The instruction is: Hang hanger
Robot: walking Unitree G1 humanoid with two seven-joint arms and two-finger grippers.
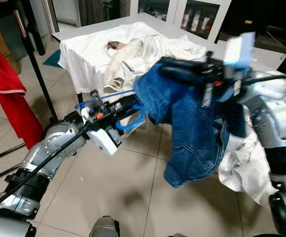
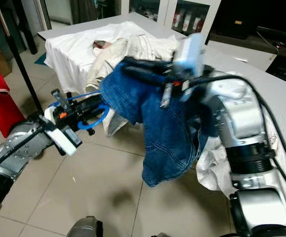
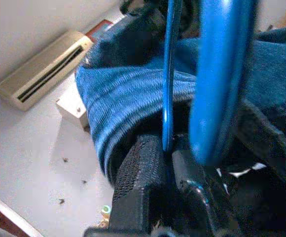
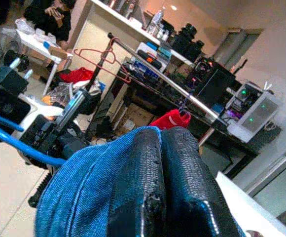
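The blue hanger [image 1: 128, 116] is pinched in the left gripper [image 1: 133, 106], its end poked into the blue jeans [image 1: 192, 128] draped from the clenched right gripper [image 1: 170, 66]. The threading looks partial; the clothes rail [image 4: 158, 74], far left, is unreached.

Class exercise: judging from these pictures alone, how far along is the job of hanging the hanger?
Done: the right gripper has the denim garment lifted off the table. In hand: the left gripper holds the blue hanger at the denim's edge. Left: seating the garment on it and hanging it on the rail.
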